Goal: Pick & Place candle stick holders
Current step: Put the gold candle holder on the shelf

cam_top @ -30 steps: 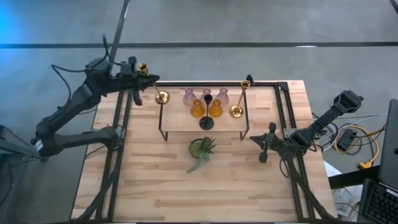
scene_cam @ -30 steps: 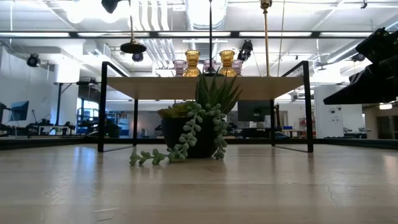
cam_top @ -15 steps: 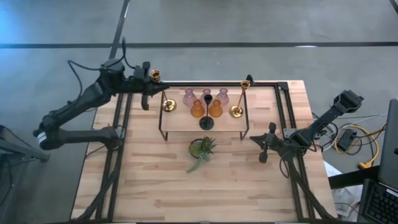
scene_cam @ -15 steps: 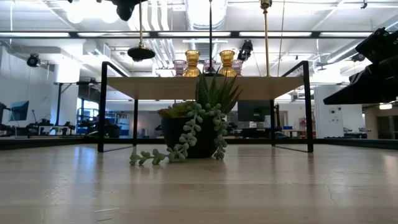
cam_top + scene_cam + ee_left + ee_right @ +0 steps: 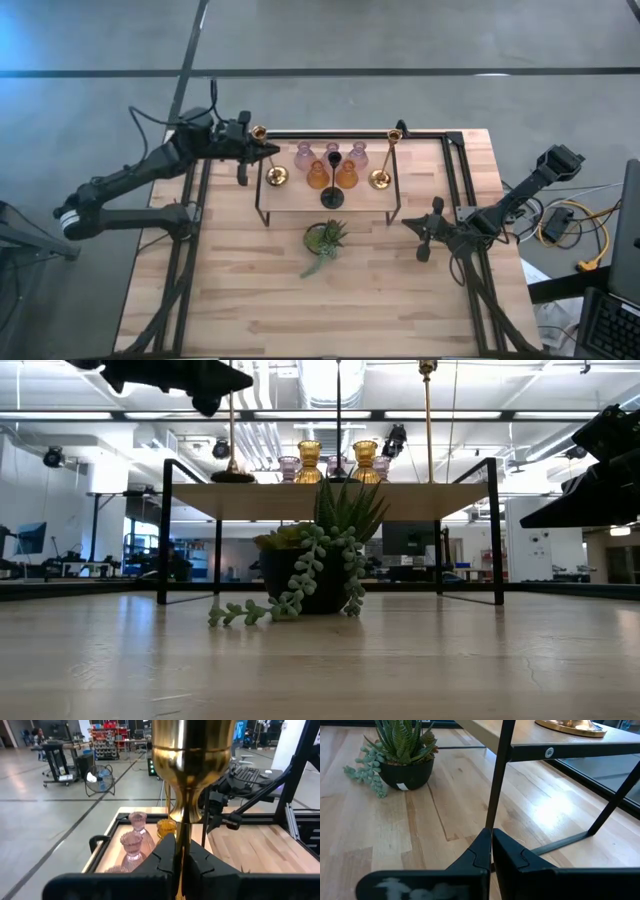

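Showing on the raised shelf: three pale pink bulbous glass holders (image 5: 304,154), (image 5: 332,149), (image 5: 358,153); two amber bulbous glass holders (image 5: 318,175), (image 5: 346,175); one black slim-stemmed holder (image 5: 333,197); two brass slim-stemmed holders with round bases (image 5: 276,176), (image 5: 380,178). One small green potted plant (image 5: 325,240) sitting below. Two dark arms showing.

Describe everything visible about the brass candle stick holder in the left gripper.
The brass candle stick holder is polished gold metal, with a flared cup, a slim stem and a round base. The left gripper is shut on its stem. It stands upright at the raised shelf's left end, its base looking level with the shelf top in the low view.
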`<control>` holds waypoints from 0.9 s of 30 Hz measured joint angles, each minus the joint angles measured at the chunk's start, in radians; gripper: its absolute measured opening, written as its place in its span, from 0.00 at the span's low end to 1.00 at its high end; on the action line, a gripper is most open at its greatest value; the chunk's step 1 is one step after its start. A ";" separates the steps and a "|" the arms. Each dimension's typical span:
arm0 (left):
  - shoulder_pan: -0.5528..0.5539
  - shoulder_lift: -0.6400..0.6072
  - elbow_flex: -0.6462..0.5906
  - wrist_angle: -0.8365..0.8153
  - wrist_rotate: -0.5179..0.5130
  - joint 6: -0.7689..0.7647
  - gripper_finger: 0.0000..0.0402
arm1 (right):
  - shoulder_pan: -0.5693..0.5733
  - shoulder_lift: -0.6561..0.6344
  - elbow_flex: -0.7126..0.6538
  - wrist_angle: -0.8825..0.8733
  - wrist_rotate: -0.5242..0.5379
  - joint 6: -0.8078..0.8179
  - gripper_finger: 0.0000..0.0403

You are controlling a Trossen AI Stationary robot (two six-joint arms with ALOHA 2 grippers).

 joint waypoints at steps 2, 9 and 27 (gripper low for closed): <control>0.000 0.002 -0.010 0.000 0.000 -0.002 0.03 | 0.000 0.000 0.000 0.000 0.000 0.000 0.02; 0.000 0.010 -0.033 0.003 0.009 -0.004 0.03 | 0.000 0.000 0.000 0.000 0.000 0.000 0.02; 0.000 0.072 -0.034 0.039 0.017 0.024 0.03 | 0.000 0.000 0.000 0.000 0.000 0.000 0.02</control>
